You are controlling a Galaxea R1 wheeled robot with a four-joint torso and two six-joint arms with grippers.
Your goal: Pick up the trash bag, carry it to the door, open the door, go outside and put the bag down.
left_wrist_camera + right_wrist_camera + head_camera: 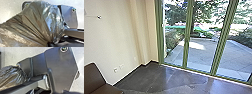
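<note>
You have the trash bag [36, 21] by its gathered neck, pinched in the fingers of your left gripper [50, 44]; you cannot tell whether your right gripper [68, 92] is open or closed. Ahead, green-framed glass panels [186, 46] run from the middle to the right, with the paved yard [197, 53] beyond. A brown chair [92, 77] sits near left, beside the pale wall [111, 40].

Brown chair [94, 76], near left by pale wall [114, 37], narrows that side. Dark floor [156, 77] gives passage beside it. Green-framed glass panels [186, 42] stand across way to paved yard [234, 57]. Bulging trash bag [36, 18] crowds space over robot's base [70, 17].
</note>
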